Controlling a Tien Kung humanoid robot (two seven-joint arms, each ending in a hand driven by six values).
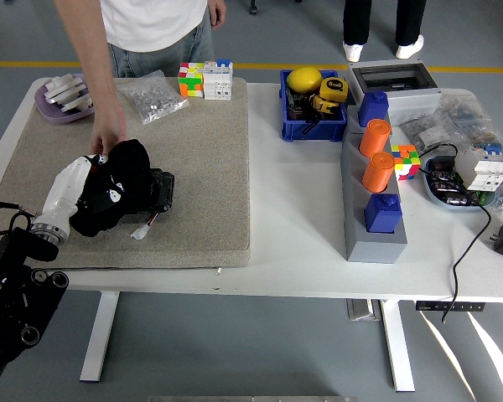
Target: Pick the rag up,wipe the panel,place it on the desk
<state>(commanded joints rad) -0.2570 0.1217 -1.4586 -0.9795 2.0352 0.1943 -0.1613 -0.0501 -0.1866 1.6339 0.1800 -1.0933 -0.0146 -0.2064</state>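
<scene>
At the left of the counter [302,243], the left hand [82,194] reaches in from the near left corner and is closed around the black rag [113,186], pressing it down on the black panel [157,190]. The panel lies on the tan mat [201,159], its right end showing past the rag, with a small white plug [140,232] trailing from its near side. A person at the far side rests a hand [107,138] just at the far edge of the rag. Far left on the mat sits a purple tray [50,102] of white parts, then a clear bag of small parts [151,96] and colourful puzzle cubes [206,79]. Right of the mat, a blue bin [312,126] holds a yellow ball and a tape measure. Further right, a grey rack [370,239] carries two orange cylinders [377,155] and blue blocks, with a grey box [396,82] beyond it. At the far right lies a blue dish [453,194] of electrical parts with a black cable [474,243].
</scene>
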